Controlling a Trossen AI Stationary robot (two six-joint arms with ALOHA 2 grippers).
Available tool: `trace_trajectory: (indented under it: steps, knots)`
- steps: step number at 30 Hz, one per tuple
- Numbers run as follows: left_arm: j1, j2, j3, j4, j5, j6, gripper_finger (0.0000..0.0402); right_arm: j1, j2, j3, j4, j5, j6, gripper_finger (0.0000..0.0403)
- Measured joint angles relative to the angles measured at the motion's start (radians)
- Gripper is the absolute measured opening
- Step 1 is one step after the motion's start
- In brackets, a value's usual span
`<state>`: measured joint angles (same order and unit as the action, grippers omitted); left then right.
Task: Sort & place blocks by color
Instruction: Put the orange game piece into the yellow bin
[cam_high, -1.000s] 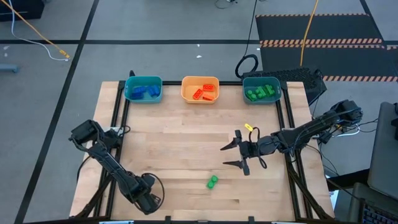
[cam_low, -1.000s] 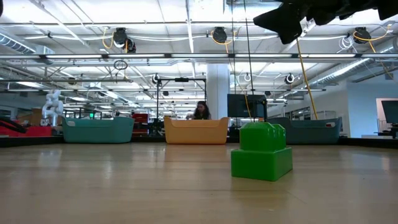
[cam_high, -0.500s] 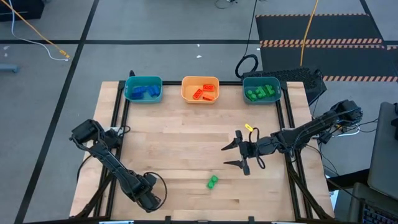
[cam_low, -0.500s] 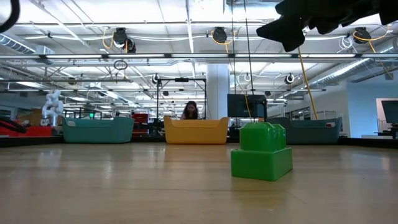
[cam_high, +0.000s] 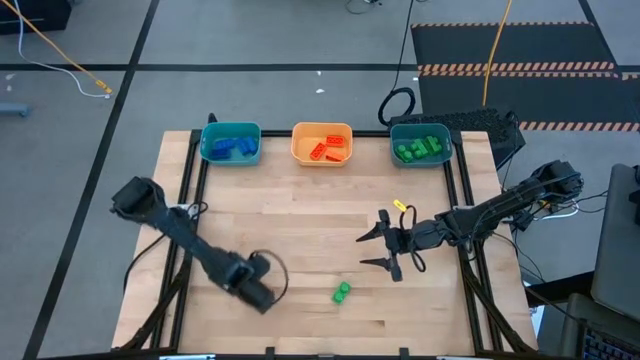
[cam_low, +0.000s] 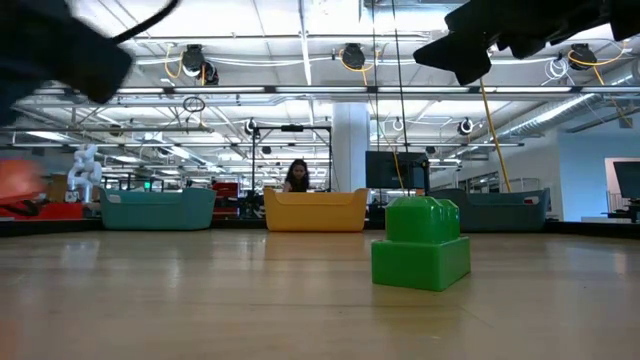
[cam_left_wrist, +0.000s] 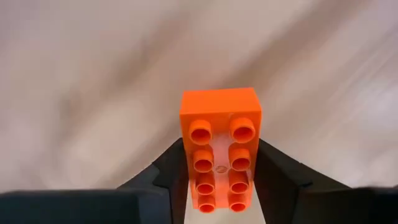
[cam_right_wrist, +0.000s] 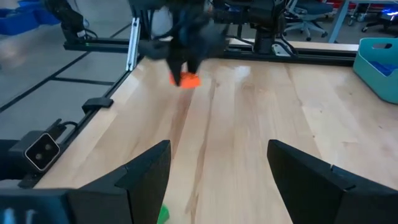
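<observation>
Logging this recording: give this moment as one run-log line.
left gripper: shut on orange block | right gripper: open, near green block

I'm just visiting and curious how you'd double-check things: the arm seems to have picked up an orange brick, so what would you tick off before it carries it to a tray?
1. Orange block gripped between the left pincer fingers: ok, a finger sits on each side of it.
2. Block lifted off the table: ok, the right wrist view shows it hanging above the wood.
3. Orange tray ready to receive: ok, it holds only orange-red blocks, with room left.
4. Right pincer out of the way: cannot tell; it hangs open at mid-table, right of a straight path.
5. Green block left to sort: ok, it lies alone on the near table.
</observation>
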<state>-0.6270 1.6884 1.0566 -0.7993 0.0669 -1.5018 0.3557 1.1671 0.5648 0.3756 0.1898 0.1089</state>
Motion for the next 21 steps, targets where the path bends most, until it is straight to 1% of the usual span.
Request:
trace_trajectory:
  steps: [4,7,8,14,18,21]
  knots:
    - [0.085,-0.08,0.001,-0.002,-0.157,0.139,0.0139,0.0,0.0,0.0,-0.008,0.0,-0.019,0.0263]
    - [0.149,-0.12,0.001,0.02,-0.237,0.261,0.0139,0.0,0.0,0.0,-0.008,0.004,-0.023,0.0263]
    - [0.175,-0.127,0.001,0.034,-0.252,0.307,0.0139,0.0,0.0,0.0,-0.008,0.02,-0.025,0.0263]
    - [0.335,-0.139,0.003,0.117,-0.269,0.576,0.0139,-0.001,0.0,0.0,-0.007,0.101,-0.047,0.0263]
    - [0.49,-0.138,0.003,0.107,-0.25,0.721,0.0139,-0.012,0.0,0.0,0.003,0.101,-0.05,0.0263]
    - [0.609,-0.138,0.031,0.095,-0.227,0.842,0.0139,-0.024,0.0,0.0,0.008,0.101,-0.05,0.0263]
